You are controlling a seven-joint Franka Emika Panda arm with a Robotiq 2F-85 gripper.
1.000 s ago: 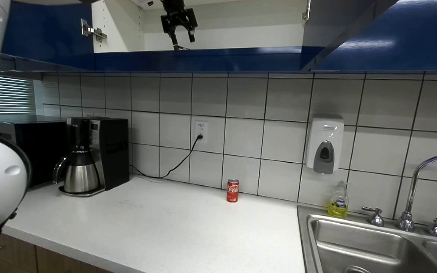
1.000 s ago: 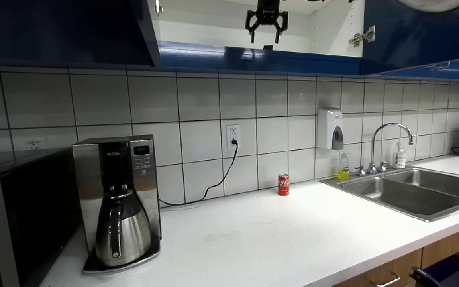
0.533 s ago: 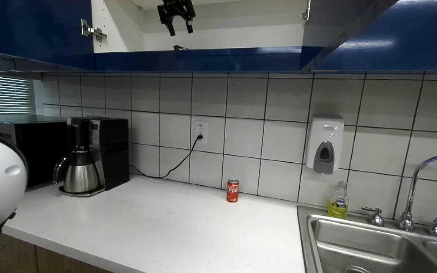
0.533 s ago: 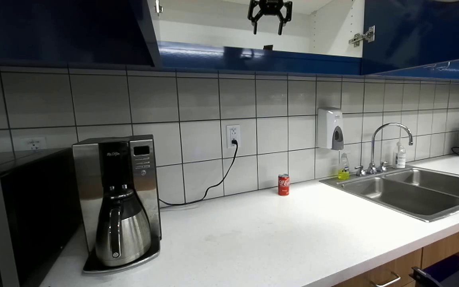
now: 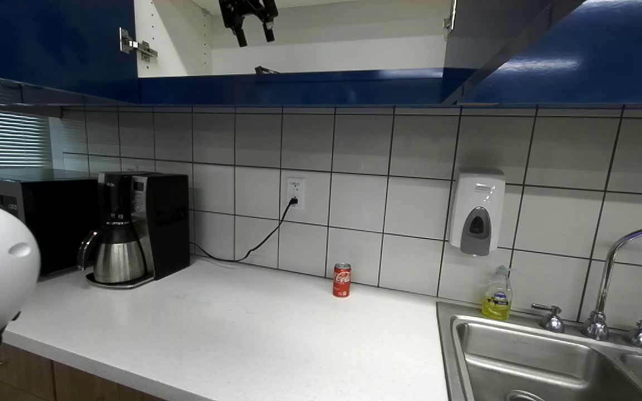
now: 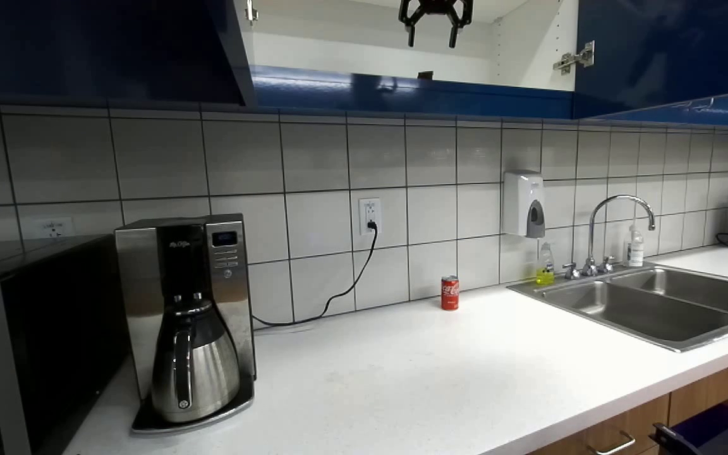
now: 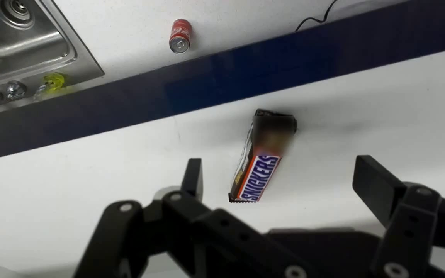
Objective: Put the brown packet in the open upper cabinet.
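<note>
The brown packet (image 7: 262, 162) lay by the near edge of the cabinet (image 5: 354, 89), apart from your wide-spread, empty claw (image 6: 431, 44) above.

open doors (image 5: 48, 44) flank the cabinet (image 5: 321, 88); free air lies between the fingers (image 7: 194, 178) and the packet (image 7: 263, 160) below.

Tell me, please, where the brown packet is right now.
In the wrist view, the brown packet lies just right of centre, on the white floor of the open upper cabinet, near its blue front edge and below the open gripper.
</note>
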